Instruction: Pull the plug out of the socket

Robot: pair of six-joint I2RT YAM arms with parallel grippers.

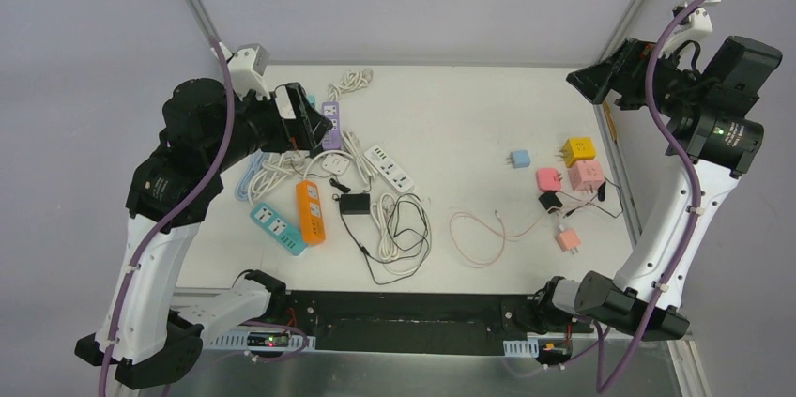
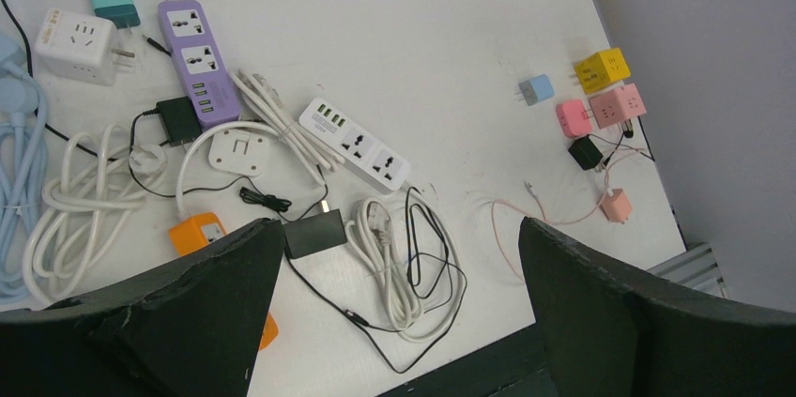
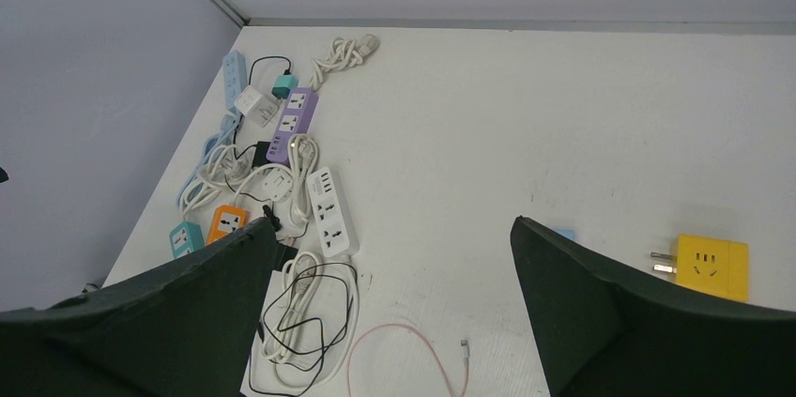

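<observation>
A purple power strip [image 2: 197, 61] lies at the table's left, also in the top view [image 1: 332, 125]. A black plug [image 2: 176, 120] sits against its side with a thin black cord. At the right, a pink plug [image 2: 573, 117] touches a pink cube socket [image 2: 618, 104]. My left gripper [image 2: 399, 228] is open and empty, held high above the cable pile [image 1: 302, 117]. My right gripper [image 3: 391, 223] is open and empty, raised above the table's far right [image 1: 601, 83].
A white strip [image 2: 355, 144], an orange strip [image 1: 311, 211], a teal strip [image 1: 278, 228], a white cube socket [image 2: 77, 40], a teal adapter [image 2: 114, 3] and coiled cords crowd the left. A yellow cube [image 1: 579, 150], a blue adapter [image 1: 519, 160] and a pink cable [image 1: 479, 233] lie at the right.
</observation>
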